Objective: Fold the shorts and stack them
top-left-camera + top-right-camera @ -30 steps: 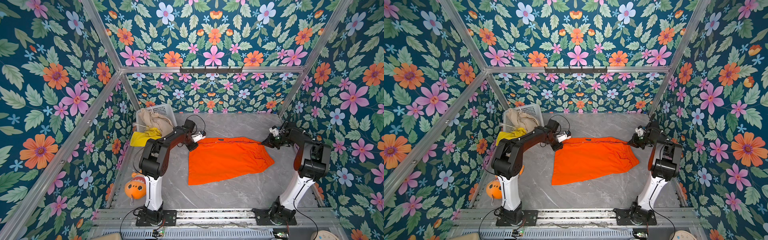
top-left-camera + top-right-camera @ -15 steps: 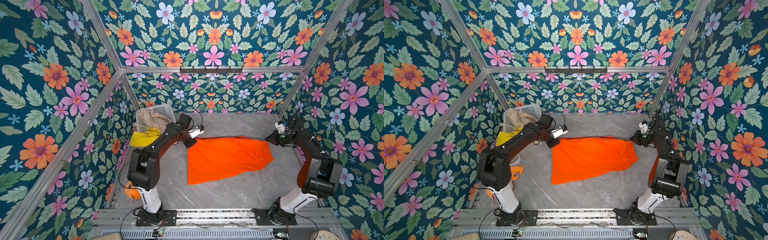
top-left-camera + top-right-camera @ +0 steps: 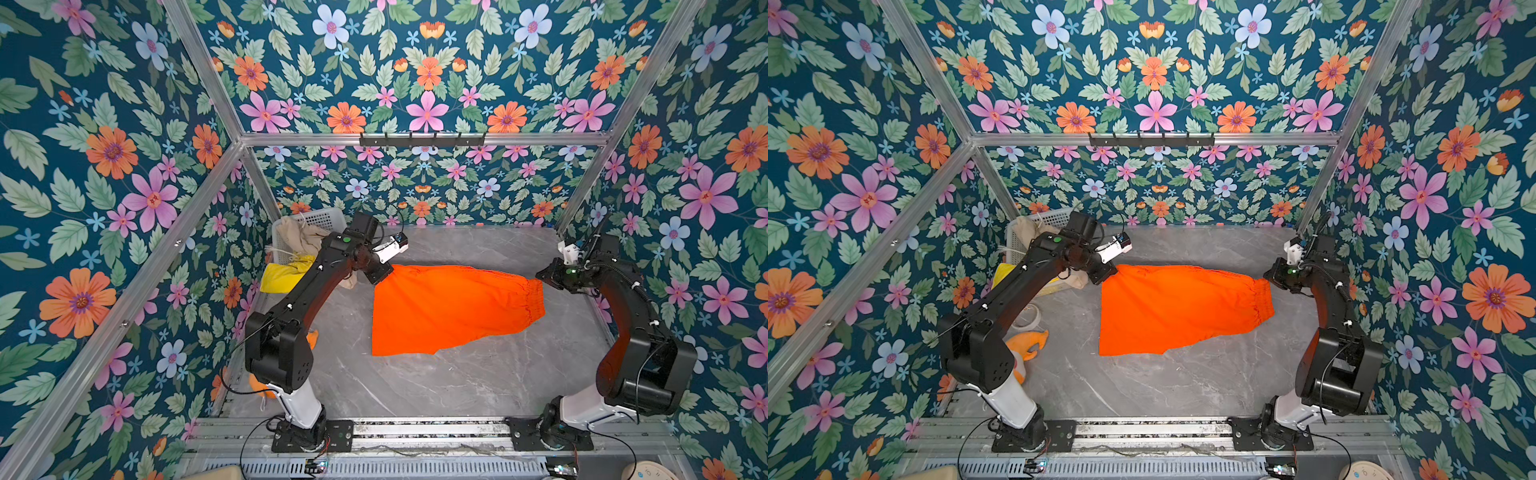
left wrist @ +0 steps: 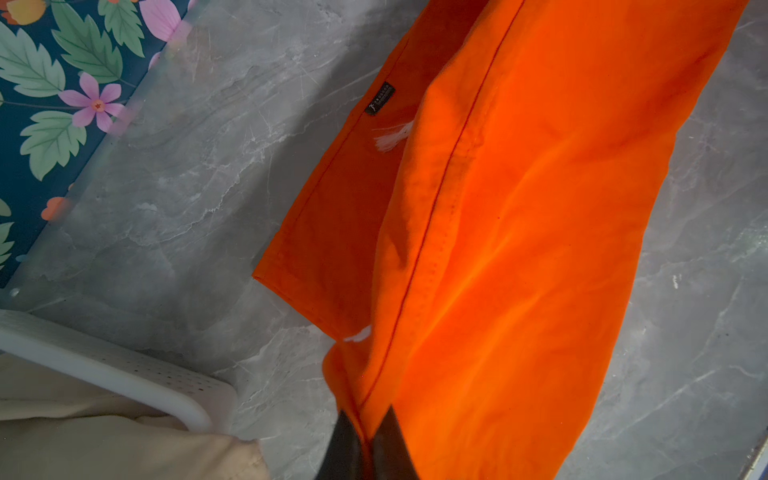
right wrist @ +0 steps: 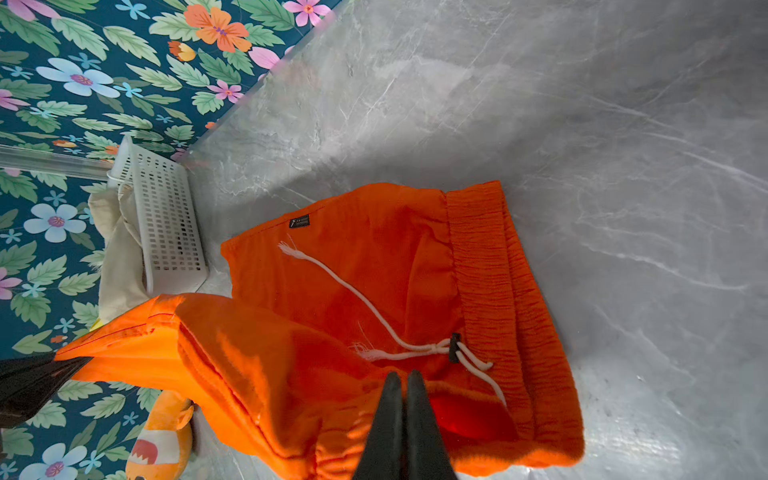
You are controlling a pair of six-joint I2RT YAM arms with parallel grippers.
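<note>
The orange shorts [image 3: 449, 307] are stretching across the middle of the grey marbled table [image 3: 436, 382], hanging between the 2 grippers along their far edge while the near edge is resting on the surface. The left gripper [image 3: 377, 275] is pinching the left far corner of the cloth; in the left wrist view its 2 dark fingers [image 4: 347, 449] are pressing together with a fold of orange fabric caught between them. The right gripper [image 3: 541, 277] is pinching the gathered elastic waistband [image 5: 494, 291] end at the right; in the right wrist view its fingers [image 5: 388, 415] are closing tight on bunched orange cloth. In that same view 1 layer is lying flat on the table, showing a white drawstring [image 5: 365, 307] and a small black label [image 5: 299, 221], while another layer is lifting above it towards the left gripper. At the far left corner a white perforated basket [image 3: 328, 218] is leaning against the wall, with the beige shorts [image 3: 295, 237] spilling out of it and the yellow shorts [image 3: 280, 276] lying just beside it, behind the left arm. An orange plush fish [image 3: 1027, 343] is lying on the table near the left arm's base, well apart from the orange shorts.
</note>
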